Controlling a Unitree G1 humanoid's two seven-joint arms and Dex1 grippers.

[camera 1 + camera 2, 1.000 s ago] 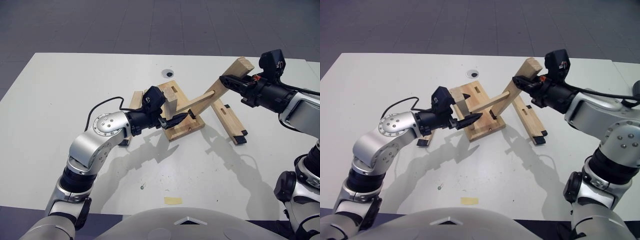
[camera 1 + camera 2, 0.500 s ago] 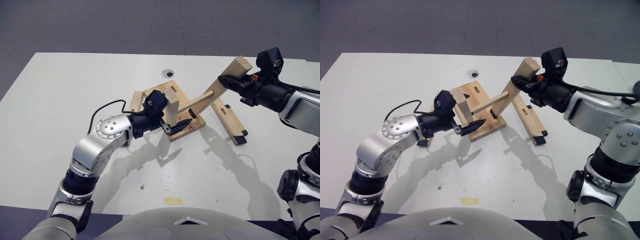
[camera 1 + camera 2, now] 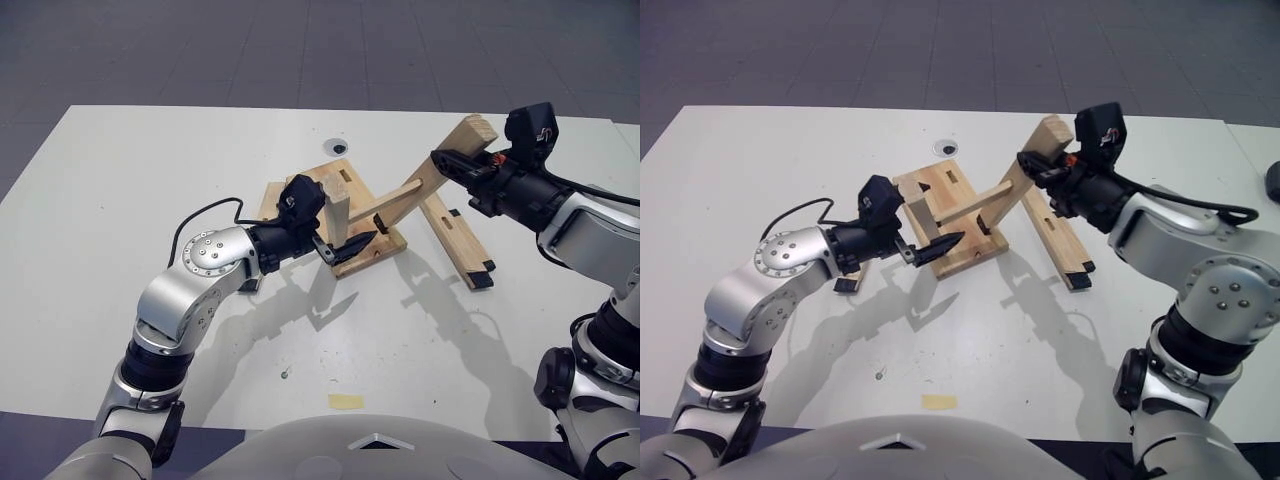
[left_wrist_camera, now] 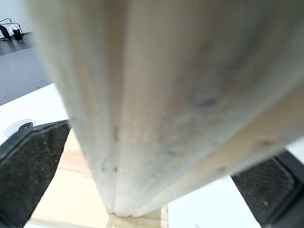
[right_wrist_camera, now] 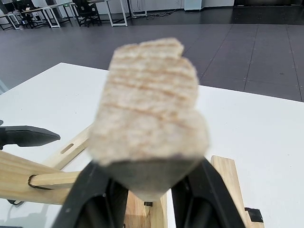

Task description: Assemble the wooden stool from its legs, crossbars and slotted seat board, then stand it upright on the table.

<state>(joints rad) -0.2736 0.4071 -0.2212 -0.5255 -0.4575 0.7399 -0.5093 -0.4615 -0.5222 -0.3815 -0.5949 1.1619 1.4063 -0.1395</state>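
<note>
Mid-assembly: fitting legs into board (image 3: 372, 250), flat at frame centre. Left gripper (image 3: 345, 243) set about upright leg (image 3: 338, 212) standing on board; open, not clamped. Right gripper (image 3: 447, 165), upper right, clenched on tilted leg (image 3: 472, 135), joined to upright leg by crossbar (image 3: 385, 198). Spare leg (image 3: 455, 240) flat on table (image 3: 120, 170), right of centre. Next, probably: swing tilted leg down toward its slot, holding crossbar seated and upright leg steady.
</note>
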